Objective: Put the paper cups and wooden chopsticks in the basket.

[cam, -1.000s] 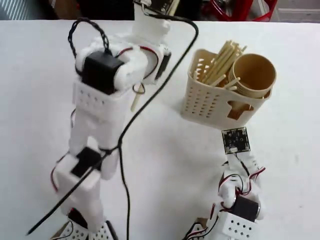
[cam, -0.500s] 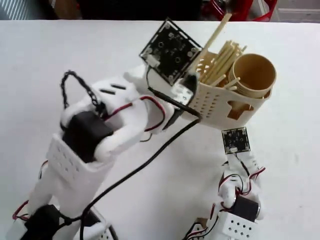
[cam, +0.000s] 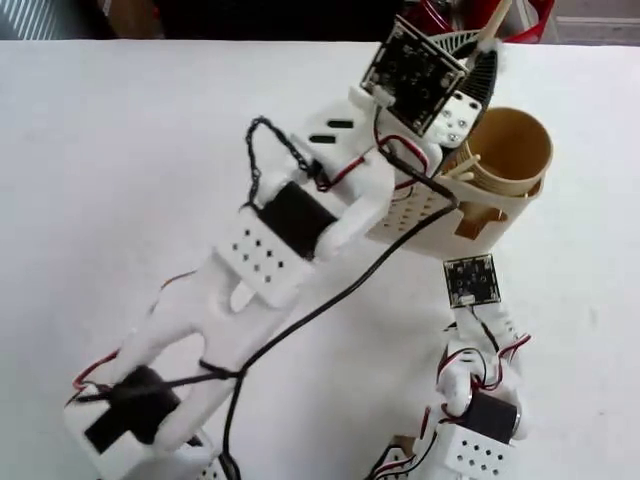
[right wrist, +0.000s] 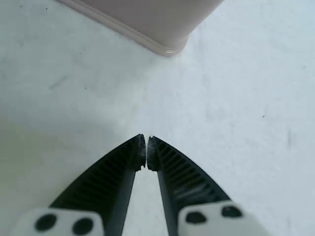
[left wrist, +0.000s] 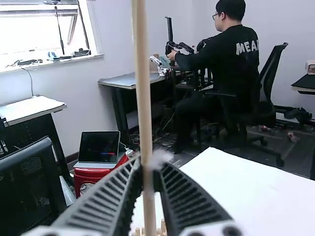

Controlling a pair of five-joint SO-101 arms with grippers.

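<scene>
In the high view, the left arm (cam: 270, 260) is seen stretched across the white table (cam: 120, 150) to the basket (cam: 440, 228), with the left gripper (cam: 486, 50) raised over the basket's far side and a wooden chopstick (cam: 495, 18) held in it. A stack of paper cups (cam: 510, 150) is seated inside the basket, and a few chopstick ends (cam: 458, 166) are seen beside the cups. The right arm (cam: 475, 400) is placed just in front of the basket. In the left wrist view, the grasp is made plain: the left gripper (left wrist: 147, 167) is clenched on the wooden chopstick (left wrist: 141, 88), which is held upright between the ribbed fingers (left wrist: 187, 196). The table's (left wrist: 256, 191) far edge is shown beyond the basket, and behind it a room with a window (left wrist: 39, 24), desks (left wrist: 123, 81), a black chair (left wrist: 24, 182) and a red bin (left wrist: 93, 174). In the right wrist view, the right gripper (right wrist: 143, 153) is seen closed on nothing, its tips touching, low over the table (right wrist: 236, 98) and near a rounded bottom corner of the basket (right wrist: 147, 19).
</scene>
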